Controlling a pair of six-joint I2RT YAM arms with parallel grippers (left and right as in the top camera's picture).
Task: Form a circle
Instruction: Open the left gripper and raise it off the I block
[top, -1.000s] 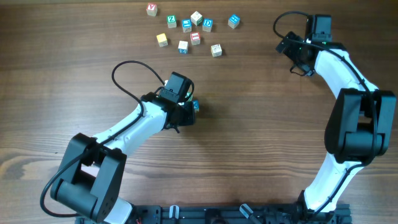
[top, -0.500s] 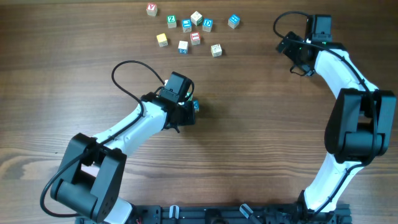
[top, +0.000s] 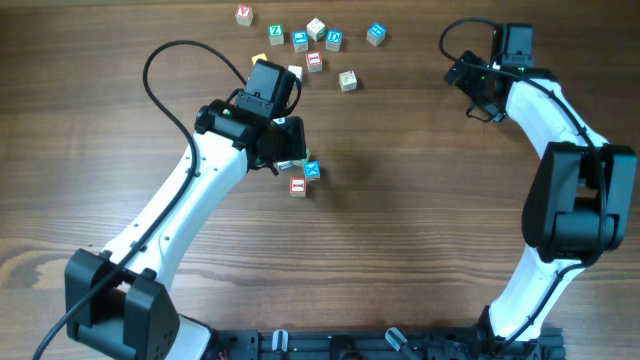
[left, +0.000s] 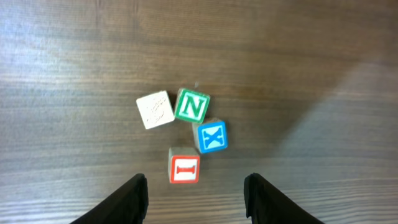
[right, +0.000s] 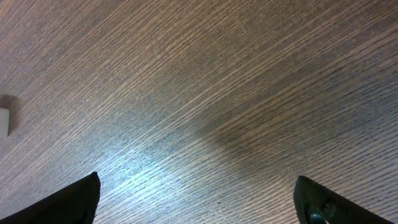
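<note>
The circle (top: 298, 186), a tight cluster of tiny wooden letter cubes, is found on the brown wood-grain table (top: 420, 230) left of centre, well apart from the loose scatter of similar letter cubes (top: 316, 29) towards the far side. In the overhead view only its red and blue members are shown clear of the left arm. In the left wrist view four are seen: a plain pale cube (left: 155, 110) touching a green "N" cube (left: 191, 106), a blue "X" cube (left: 210, 137) met at the corner of the green one, and a red "I" cube (left: 185, 169) just beside the blue one. An open arc rather than a closed ring is formed, so the task is judged unfinished. The left gripper (left: 195, 190) is held high above the cluster with its jaws moderately apart and nothing between them. The right gripper (right: 199, 202) is spread wide and empty over bare table, well away. The cubes are judged to be light, hard and stiff, with no risk of crushing. Their smooth painted faces can be expected to slide readily on the table, so a neighbour is easily displaced by any brush. A hold is best taken across two opposite flat side faces, low on the cube, with the jaws squared to its turned faces. The red cube and the pale cube are offered with free sides; the green one is hemmed in and is better nudged than gripped.
</note>
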